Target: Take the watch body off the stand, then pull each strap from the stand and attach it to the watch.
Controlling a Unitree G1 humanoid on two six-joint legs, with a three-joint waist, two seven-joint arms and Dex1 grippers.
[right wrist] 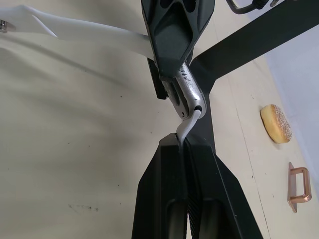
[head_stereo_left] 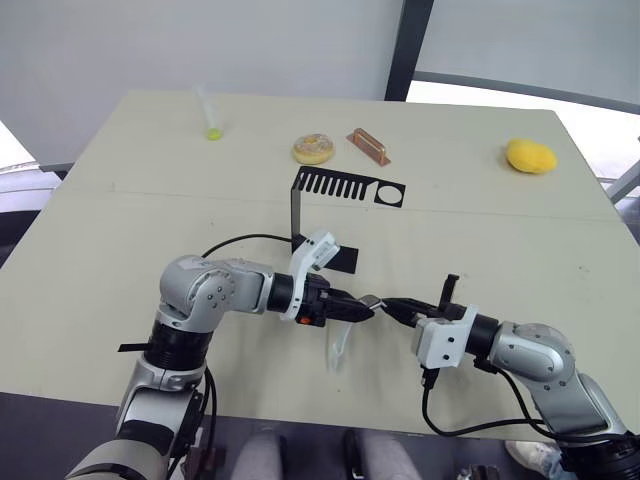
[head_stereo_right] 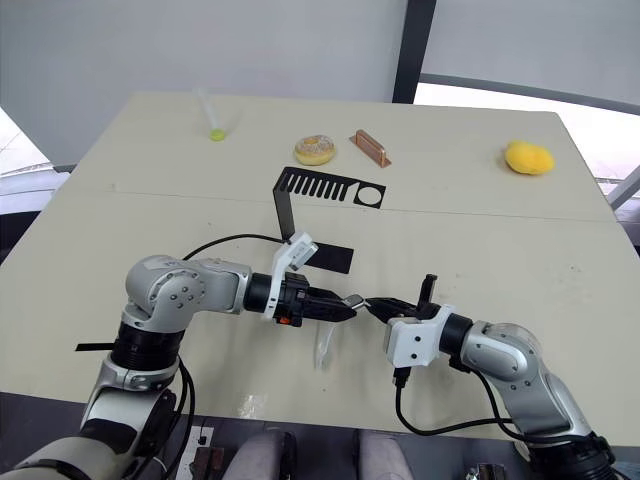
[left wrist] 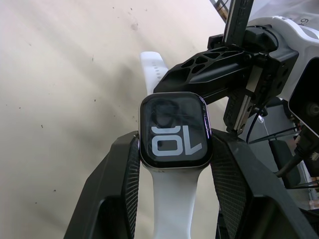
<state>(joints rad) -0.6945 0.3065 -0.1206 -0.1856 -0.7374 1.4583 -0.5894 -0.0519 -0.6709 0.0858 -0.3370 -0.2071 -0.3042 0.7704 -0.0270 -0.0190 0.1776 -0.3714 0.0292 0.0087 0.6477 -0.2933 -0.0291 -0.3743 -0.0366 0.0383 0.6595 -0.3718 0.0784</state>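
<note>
Pale beige and broad, the counter (head_stereo_left: 120, 230) carries the stand (head_stereo_left: 330, 200) near its middle, and the stand's slotted top plate looks bare, with neither straps nor watch body on it. Farther back lie a doughnut (head_stereo_left: 313, 149), a copper-coloured bar (head_stereo_left: 368, 146), a yellow lump (head_stereo_left: 530, 156) and a small tube with a yellow-green end (head_stereo_left: 210, 118), none of them part of the job. The watch body (left wrist: 174, 131) is off the stand and clamped by its two sides between the fingers of the left end effector (head_stereo_left: 362, 308), screen facing that wrist camera. One white strap (left wrist: 172, 204) already runs out of the case's near end and hangs down toward the counter, so the first attachment appears done. The second strap (right wrist: 185, 130) is pinched flat in the closed fingers of the right end effector (head_stereo_left: 398, 306), and its free end meets the far edge of the watch's silver case right at the slot. Judging by this, the work is in its last stage: the second strap is being seated, though whether it is fully locked in cannot be told. The two end effectors stand tip to tip above the front of the counter, with the watch between them.
</note>
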